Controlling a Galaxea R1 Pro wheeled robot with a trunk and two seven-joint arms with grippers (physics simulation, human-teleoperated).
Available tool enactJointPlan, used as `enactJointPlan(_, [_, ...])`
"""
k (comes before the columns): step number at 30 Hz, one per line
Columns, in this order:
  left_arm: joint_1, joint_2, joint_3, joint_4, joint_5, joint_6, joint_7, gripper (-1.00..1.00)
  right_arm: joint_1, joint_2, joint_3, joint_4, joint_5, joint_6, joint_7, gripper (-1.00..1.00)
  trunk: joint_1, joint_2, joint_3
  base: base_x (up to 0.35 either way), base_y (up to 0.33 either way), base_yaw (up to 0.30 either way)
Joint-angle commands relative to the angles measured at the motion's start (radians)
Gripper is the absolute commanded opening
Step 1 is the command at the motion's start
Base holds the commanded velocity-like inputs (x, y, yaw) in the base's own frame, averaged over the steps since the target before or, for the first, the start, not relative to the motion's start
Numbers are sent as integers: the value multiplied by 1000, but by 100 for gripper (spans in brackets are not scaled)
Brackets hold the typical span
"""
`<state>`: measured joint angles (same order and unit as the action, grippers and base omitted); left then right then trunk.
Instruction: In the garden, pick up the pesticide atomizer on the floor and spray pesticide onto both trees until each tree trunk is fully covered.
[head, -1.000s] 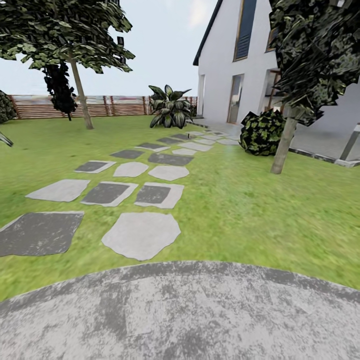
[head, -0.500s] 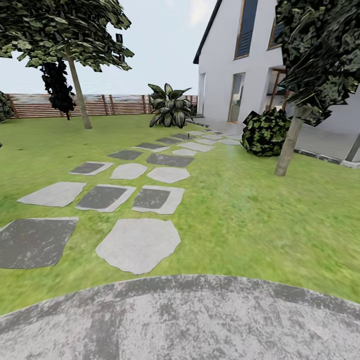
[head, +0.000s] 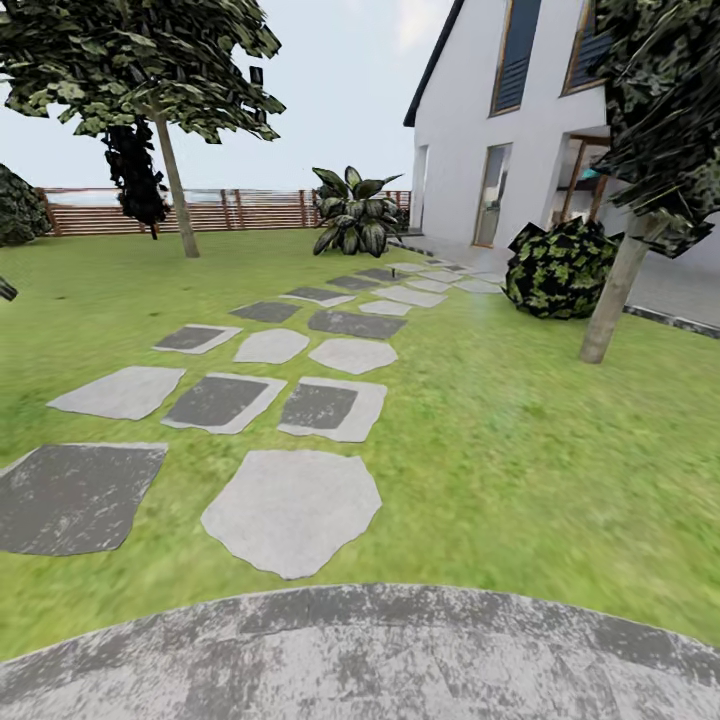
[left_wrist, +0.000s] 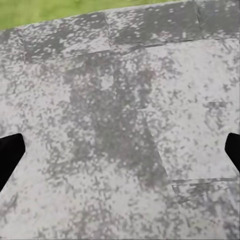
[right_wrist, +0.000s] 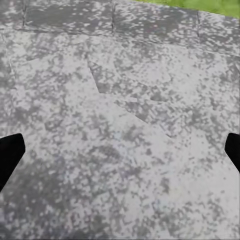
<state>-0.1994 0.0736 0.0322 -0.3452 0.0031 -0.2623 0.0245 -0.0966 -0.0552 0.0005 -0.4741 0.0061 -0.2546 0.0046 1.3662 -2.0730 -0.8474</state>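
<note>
Two trees stand on the garden lawn (head: 500, 450) in the head view. One trunk (head: 177, 195) rises far off at the left, in front of the fence. The other trunk (head: 617, 297) leans a little at the right, nearer to me, with its dark crown (head: 665, 110) overhead. The pesticide atomizer stands small and dark far off on the stone path. My left gripper (left_wrist: 120, 155) hangs open over grey paving, its black fingertips (left_wrist: 10, 155) far apart at the picture's edges. My right gripper (right_wrist: 120, 155) is open over the same paving, with nothing between its fingertips (right_wrist: 10, 155).
A grey paved circle (head: 360, 660) lies just below me. Stepping stones (head: 295, 505) lead across the grass to a white house (head: 500, 130). A round bush (head: 560, 268) sits beside the right tree, a broad-leaved plant (head: 355, 215) by the slatted fence (head: 240, 210).
The whole head view has shifted: the garden slid rightwards and the paved circle's edge dropped lower, so the camera moved. Nothing in the garden itself has moved.
</note>
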Motion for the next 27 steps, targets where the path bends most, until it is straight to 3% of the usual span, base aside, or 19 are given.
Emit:
enactJointPlan(1, [0, 0, 0, 0, 0, 0, 0, 100, 0, 0, 0, 0, 0, 0, 0, 100, 0, 0, -1, 308, 202, 220])
enactJointPlan(14, [0, 1, 0, 0, 0, 0, 0, 100, 0, 0, 0, -1, 0, 0, 0, 100, 0, 0, -14, 309, 176, 193])
enactJointPlan(27, [0, 1, 0, 2, 0, 0, 0, 100, 0, 0, -1, 0, -2, 0, 0, 100, 0, 0, -35, 318, 124, -19])
